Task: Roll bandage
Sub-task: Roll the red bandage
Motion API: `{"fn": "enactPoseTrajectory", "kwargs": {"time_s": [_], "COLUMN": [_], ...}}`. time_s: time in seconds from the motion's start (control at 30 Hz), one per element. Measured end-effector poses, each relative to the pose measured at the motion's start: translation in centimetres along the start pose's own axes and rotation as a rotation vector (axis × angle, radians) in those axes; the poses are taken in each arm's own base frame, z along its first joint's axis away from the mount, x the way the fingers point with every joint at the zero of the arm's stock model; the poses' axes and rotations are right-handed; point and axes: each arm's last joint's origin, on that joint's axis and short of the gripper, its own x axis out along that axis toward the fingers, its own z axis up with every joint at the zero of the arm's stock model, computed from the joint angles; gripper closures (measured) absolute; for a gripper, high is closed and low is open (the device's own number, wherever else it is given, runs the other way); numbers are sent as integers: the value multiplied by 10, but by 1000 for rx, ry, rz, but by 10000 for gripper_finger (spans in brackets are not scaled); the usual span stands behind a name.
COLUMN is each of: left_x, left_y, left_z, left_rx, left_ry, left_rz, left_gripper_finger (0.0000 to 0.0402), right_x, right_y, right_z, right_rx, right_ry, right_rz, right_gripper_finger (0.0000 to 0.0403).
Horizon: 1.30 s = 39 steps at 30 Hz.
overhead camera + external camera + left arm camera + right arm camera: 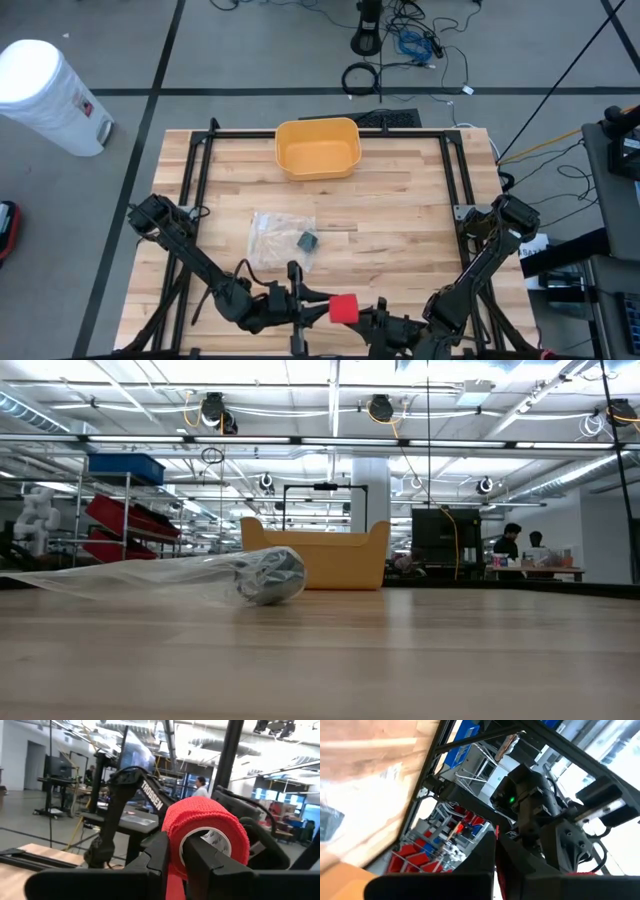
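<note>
My left claw (172,857) grips the red bandage roll (205,832) steady, so my closed right claw (495,857) can pull its end.

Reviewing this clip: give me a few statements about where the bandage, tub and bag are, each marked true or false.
1. The red bandage roll is held between the two arms at the table's near edge. True.
2. The yellow tub holds the red roll. False: the tub looks empty.
3. The clear plastic bag lies on the wooden table with a dark item inside. True.
4. The left gripper is open and empty. False: its fingers are shut on the roll.
5. The bag sits inside the tub. False: it lies on the table in front of the tub.
</note>
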Motion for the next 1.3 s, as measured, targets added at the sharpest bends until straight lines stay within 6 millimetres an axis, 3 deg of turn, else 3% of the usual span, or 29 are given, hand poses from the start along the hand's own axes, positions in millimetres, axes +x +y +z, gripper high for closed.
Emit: {"fn": "enactPoseTrajectory", "kwargs": {"time_s": [0.2,0.63,0.9,1.3], "left_x": [1,-2,-2,-7], "left_y": [2,3,3,-2], "left_z": [0,-7,-12,-12], "left_rx": [109,526,590,593], "left_ry": [4,101,138,142], "left_rz": [31,128,124,106], "left_gripper_finger": [348,348,348,348], "right_x": [-2,-12,-11,-11], "right_y": [-1,-14,-16,-40], "right_z": [1,3,1,-9], "right_rx": [70,300,372,466], "right_ry": [-5,-42,-37,-23], "right_rz": [-5,-88,-102,-136], "right_gripper_finger": [402,403,403,403]}}
